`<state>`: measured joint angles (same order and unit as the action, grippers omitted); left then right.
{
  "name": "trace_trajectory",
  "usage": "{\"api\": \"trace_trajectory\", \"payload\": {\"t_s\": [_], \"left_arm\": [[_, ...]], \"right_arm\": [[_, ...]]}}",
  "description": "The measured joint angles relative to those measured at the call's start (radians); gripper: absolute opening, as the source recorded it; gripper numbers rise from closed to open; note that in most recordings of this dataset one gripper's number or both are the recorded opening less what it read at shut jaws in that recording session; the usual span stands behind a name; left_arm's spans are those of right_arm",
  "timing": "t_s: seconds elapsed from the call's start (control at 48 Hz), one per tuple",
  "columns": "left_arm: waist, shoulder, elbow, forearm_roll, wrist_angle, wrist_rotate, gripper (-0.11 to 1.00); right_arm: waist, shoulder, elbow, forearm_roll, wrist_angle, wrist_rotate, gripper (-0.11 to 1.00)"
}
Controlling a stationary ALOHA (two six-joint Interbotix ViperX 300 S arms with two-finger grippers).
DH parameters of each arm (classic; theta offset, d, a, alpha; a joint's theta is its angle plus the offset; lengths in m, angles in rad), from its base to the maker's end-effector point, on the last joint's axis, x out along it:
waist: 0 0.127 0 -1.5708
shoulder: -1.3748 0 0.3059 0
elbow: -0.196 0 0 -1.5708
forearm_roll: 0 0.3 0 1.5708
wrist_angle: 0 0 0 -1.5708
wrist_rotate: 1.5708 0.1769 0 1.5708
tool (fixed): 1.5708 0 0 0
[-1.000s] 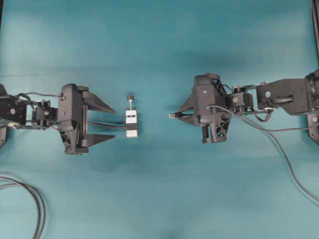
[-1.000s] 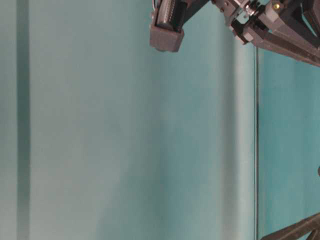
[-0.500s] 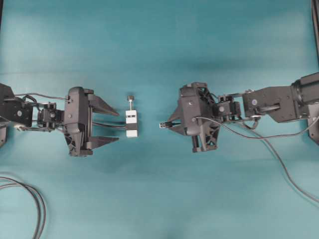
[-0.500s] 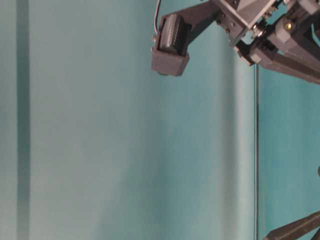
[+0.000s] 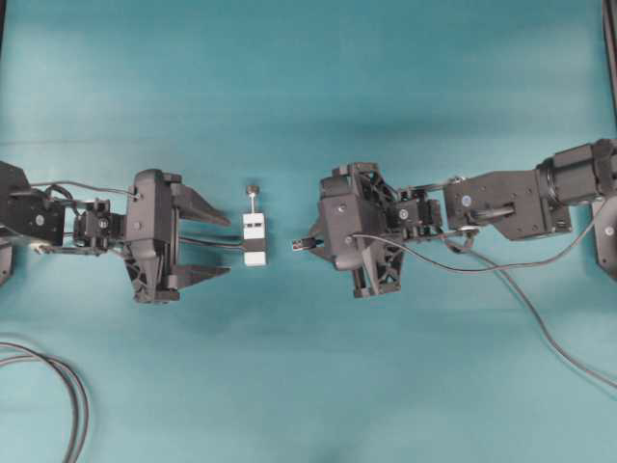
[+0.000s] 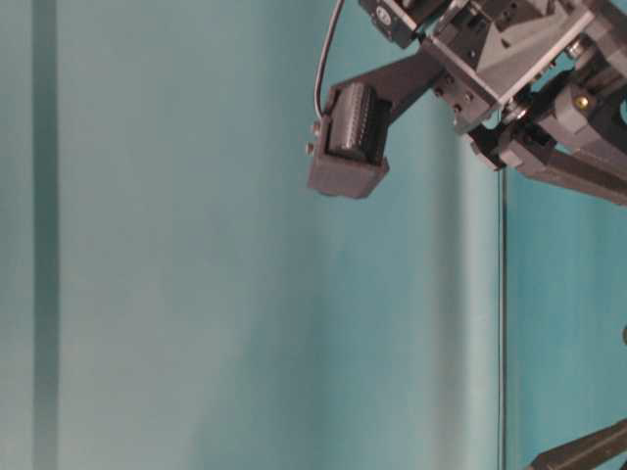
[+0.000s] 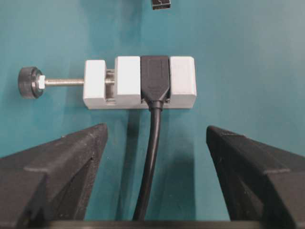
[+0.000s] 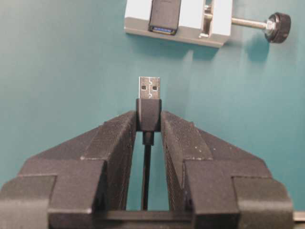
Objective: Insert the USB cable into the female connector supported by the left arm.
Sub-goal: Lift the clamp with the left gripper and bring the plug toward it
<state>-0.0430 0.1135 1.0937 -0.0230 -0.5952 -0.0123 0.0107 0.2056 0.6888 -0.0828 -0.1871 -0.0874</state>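
The female connector, a small white block with a black band, lies on the teal table. Its black cable runs back between the fingers of my left gripper. That gripper stands open just left of the block, both fingertips apart from it. My right gripper is shut on the dark plug of the USB cable. The plug's metal tip points at the connector's socket across a short gap. In the overhead view the plug sits a little right of the block. It shows at the top edge of the left wrist view.
A thin screw with a dark knob sticks out of the block's far side. Doubled black cables loop at the near left corner. The USB cable's slack trails off to the right. In the table-level view part of the right arm shows.
My right gripper has carried the plug leftwards, closing much of the gap to the block. The left gripper shifted slightly right early on, then held; the block has not moved.
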Motion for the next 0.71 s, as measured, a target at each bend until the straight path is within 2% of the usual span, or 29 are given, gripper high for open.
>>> {"api": "trace_trajectory", "payload": {"t_s": [0.479, 0.708], "left_arm": [[0.0, 0.003, -0.011, 0.0, 0.002, 0.0, 0.86], [0.003, 0.005, -0.011, 0.0, 0.023, 0.002, 0.74]], "right_arm": [[0.005, 0.052, -0.084, 0.0, 0.046, -0.006, 0.22], [0.005, 0.061, -0.097, 0.0, 0.046, -0.011, 0.22]]}}
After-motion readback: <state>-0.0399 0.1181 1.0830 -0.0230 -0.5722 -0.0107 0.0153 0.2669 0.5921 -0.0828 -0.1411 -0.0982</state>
